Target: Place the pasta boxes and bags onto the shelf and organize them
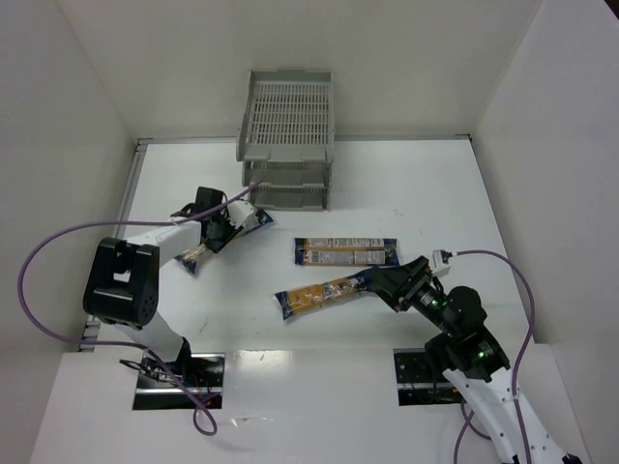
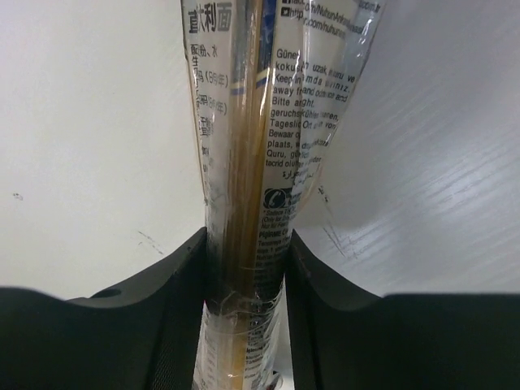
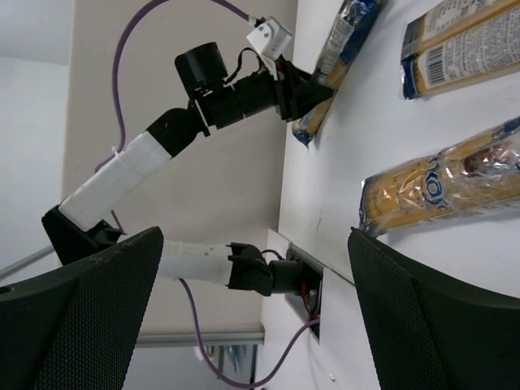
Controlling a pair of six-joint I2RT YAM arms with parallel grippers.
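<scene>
Bag (image 2: pixel 244 122) pinched in left end effector (image 2: pixel 246 248) | right end effector (image 3: pixel 253 236) spread

grey grid shelf (image 1: pixel 286 116), blue-ended yellow-orange pasta packs (image 1: pixel 346 253), seemingly white print (image 1: pixel 338 256)

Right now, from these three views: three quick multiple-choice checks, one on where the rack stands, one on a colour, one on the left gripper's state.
1. Where does the grey slotted plastic three-tier rack stand?
A) far middle of the white table
B) beside the right arm's base
C) near left corner

2. What colour are the arms' cables?
A) green
B) purple
C) orange

3. The left gripper is:
A) open and empty
B) out of every view
C) shut on a blue-ended yellow pasta pack

Key: 1 A, the top view shows it by the back wall. 2 B, purple loops trail from both arms. 3 C, the left wrist view shows the pack pinched between both fingers.
</scene>
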